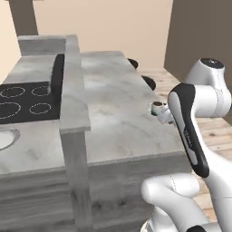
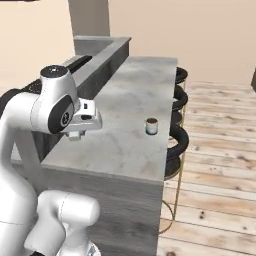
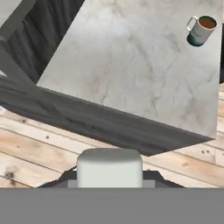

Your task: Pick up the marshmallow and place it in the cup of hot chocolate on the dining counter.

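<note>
An off-white marshmallow (image 3: 109, 168) sits at the bottom of the hand view, with my gripper (image 3: 109, 176) shut on it and a dark fingertip on each side. In the right base view the gripper (image 2: 75, 135) hangs above the near end of the dining counter (image 2: 131, 100), left of the cup of hot chocolate (image 2: 151, 126). The cup (image 3: 201, 29), pale with a brown top, stands upright near the counter's right edge (image 3: 131, 65). From the left base view the cup (image 1: 157, 108) is partly hidden behind my arm.
A raised dark wood-grain ledge (image 1: 72, 86) runs along the counter's left side, with a black stove top (image 1: 27, 99) beyond it. Black stools (image 2: 177, 102) line the counter's right side over wooden floor (image 2: 215, 150).
</note>
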Robot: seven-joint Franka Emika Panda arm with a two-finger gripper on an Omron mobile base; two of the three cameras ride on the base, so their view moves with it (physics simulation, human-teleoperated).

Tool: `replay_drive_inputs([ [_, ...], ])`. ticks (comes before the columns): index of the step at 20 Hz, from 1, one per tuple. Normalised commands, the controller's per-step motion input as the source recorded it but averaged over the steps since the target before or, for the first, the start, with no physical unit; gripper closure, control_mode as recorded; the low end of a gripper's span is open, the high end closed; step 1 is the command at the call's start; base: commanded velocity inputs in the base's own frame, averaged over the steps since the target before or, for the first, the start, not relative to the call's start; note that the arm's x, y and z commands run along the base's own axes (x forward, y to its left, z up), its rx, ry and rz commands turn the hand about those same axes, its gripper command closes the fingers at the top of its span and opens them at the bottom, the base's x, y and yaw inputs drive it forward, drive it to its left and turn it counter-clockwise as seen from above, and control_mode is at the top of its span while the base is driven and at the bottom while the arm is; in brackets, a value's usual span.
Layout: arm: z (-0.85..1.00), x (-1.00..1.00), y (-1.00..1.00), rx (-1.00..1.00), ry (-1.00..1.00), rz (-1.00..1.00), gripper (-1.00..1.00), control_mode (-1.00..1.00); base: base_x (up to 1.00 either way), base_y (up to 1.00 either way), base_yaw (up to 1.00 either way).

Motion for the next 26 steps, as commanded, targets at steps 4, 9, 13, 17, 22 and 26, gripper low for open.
replay_drive_inputs([
  [4, 0.0, 0.0, 0.0, 0.0, 0.0, 0.0, 1.0, 1.0, -0.79, -1.0, 0.43],
  [9, 0.0, 0.0, 0.0, 0.0, 0.0, 0.0, 1.0, 1.0, -1.0, -1.0, 0.29],
  [13, 0.0, 0.0, 0.0, 0.0, 0.0, 0.0, 1.0, 1.0, -0.41, -1.0, 0.52],
  [17, 0.0, 0.0, 0.0, 0.0, 0.0, 0.0, 1.0, 1.0, 0.04, -0.69, 0.83],
  [22, 0.0, 0.0, 0.0, 0.0, 0.0, 0.0, 1.0, 1.0, 0.26, -0.55, 0.82],
  [26, 0.0, 0.0, 0.0, 0.0, 0.0, 0.0, 1.0, 1.0, 0.02, -1.0, 0.46],
])
